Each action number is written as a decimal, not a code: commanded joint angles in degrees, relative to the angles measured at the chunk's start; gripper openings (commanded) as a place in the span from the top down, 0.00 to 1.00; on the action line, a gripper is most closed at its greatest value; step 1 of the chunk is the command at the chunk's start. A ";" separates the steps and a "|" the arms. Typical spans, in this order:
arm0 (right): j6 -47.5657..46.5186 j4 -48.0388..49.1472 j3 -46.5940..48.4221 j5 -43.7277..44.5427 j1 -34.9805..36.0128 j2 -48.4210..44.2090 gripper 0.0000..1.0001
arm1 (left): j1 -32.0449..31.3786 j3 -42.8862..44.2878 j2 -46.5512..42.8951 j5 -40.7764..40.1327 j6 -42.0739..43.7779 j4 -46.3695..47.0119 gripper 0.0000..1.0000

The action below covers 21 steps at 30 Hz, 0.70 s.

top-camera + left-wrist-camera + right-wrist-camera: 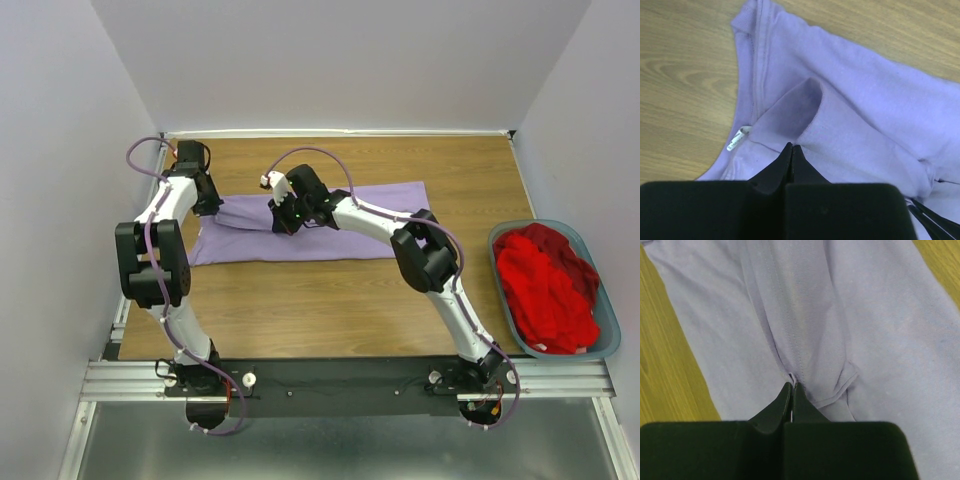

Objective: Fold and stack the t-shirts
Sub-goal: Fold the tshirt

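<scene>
The lavender t-shirt (250,243) lies spread in a long strip across the far middle of the bench (330,310), its cloth soft and lightly wrinkled. The left gripper (791,150) is pinched tight on a raised fold near the collar, just beside a small white label (737,139). The right gripper (791,387) is pinched tight on a puckered bit of the same shirt. The red t-shirt (545,280) sits crumpled in 1 grey basket (612,330) at the bench's right edge.

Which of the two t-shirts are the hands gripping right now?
The lavender t-shirt, spread on the table: left hand and right hand each pinch a fold of it. The red t-shirt lies bunched in the basket, untouched.
</scene>
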 commanded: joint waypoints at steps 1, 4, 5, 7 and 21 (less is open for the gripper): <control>0.47 0.08 -0.62 -2.06 0.49 -1.95 0.98 | 0.74 -2.11 -2.09 -2.83 0.12 -0.30 1.00; 0.56 0.08 -0.45 -2.50 0.67 -1.86 0.97 | 0.65 -2.64 -2.79 -2.75 -0.32 -0.21 1.00; 0.56 -0.09 -0.36 -2.59 0.76 -1.86 0.95 | 0.65 -3.08 -2.71 -2.83 -0.32 -0.03 1.00; 0.56 -0.09 -0.36 -2.94 0.93 -1.86 0.95 | 0.65 -3.52 -2.79 -3.71 -0.32 -0.03 1.00; 2.05 -0.71 -6.68 -0.67 1.37 -8.62 0.57 | 0.91 -6.07 -5.69 -6.61 -1.11 1.37 0.56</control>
